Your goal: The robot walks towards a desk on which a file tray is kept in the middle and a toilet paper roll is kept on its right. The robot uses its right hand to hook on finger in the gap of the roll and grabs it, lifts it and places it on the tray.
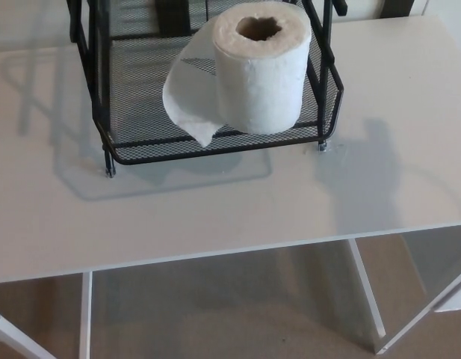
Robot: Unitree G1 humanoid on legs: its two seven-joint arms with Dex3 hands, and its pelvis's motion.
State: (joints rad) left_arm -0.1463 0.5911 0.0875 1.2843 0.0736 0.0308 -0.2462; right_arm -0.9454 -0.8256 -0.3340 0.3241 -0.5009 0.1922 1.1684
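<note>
A white toilet paper roll (260,71) stands upright in the front right part of the black wire-mesh file tray (140,146), its cardboard core facing up. A loose sheet hangs from its left side down onto the mesh. The tray sits at the back middle of the white desk (215,209). Neither of my hands shows in the head view; only a soft shadow lies on the desk to the right of the tray.
The desk's front edge runs across the lower part of the picture, with white desk legs (368,295) and beige carpet (230,321) beneath. Dark shapes stand behind the tray at the top edge.
</note>
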